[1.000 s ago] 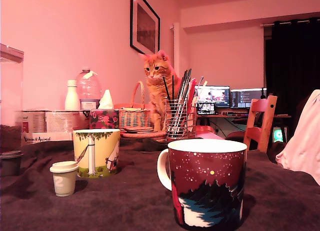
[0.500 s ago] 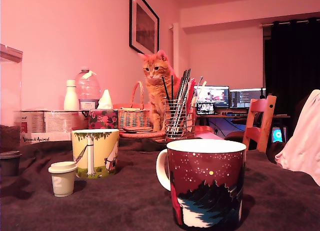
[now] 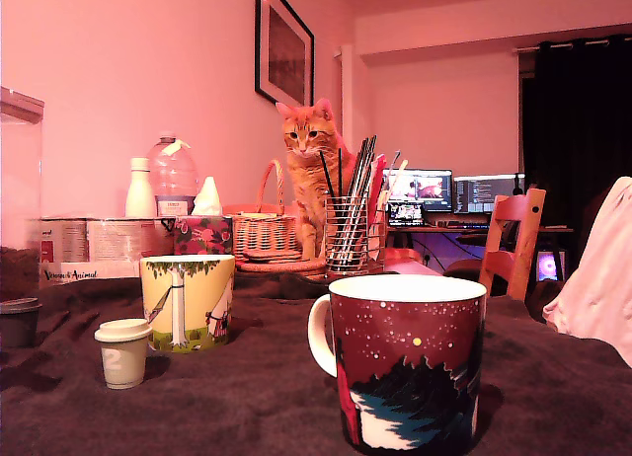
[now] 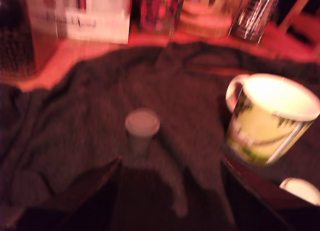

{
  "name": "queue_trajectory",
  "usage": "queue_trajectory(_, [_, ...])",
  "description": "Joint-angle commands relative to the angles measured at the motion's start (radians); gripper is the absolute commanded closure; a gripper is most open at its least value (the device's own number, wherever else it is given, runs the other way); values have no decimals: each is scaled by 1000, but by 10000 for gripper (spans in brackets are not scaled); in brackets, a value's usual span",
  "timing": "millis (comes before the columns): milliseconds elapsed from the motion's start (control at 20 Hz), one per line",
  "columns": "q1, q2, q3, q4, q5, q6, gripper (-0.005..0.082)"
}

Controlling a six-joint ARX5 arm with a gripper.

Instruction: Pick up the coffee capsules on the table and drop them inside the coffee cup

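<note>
Surface (image 3: 553, 387): draped in a dark, rumpled blanket (image 4: 90, 141).

Landmark: my yellow mug (image 3: 188, 301), printed with a tree, standing upright on the blanket; in my wrist view (image 4: 270, 118) its handle and pale inside show.

Cream capsule (image 3: 124, 352): upright, embossed "2", just beside the yellow mug, toward the exterior view's left and nearer the camera. A pale rim (image 4: 300, 189) at the edge of my wrist view may be the same one; blur keeps me from saying.

Dark capsule (image 3: 20, 321): upright, well apart from the yellow mug, at the exterior view's far left edge. In my wrist view (image 4: 142, 131) it stands alone on the blanket, apart from the mug, rim up.

Red mug (image 3: 407, 372): starry print, white inside, nearest the exterior camera, to the exterior view's right of the yellow mug.

Behind the yellow mug: a floral tissue box (image 3: 204, 234), a wicker basket (image 3: 265, 229), a wire holder (image 3: 348, 234) of pencils, a white bottle (image 3: 142, 188), a water jug (image 3: 176, 175), and an orange cat (image 3: 311, 170) sitting by the basket.

My claw: dark shapes near my wrist camera may be its fingers, though blurred; it is partly open, not clenched. It touches neither capsule.
</note>
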Motion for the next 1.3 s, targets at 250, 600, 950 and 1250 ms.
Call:
queue_trajectory(250, [-3, 204, 0, 266, -4, 69, 208])
queue_trajectory(600, [-3, 433, 0, 505, -11, 83, 208])
queue_trajectory(950, [-3, 682, 18, 741, -10, 82, 208])
queue_trajectory(1250, [-3, 875, 97, 798, 11, 83, 209])
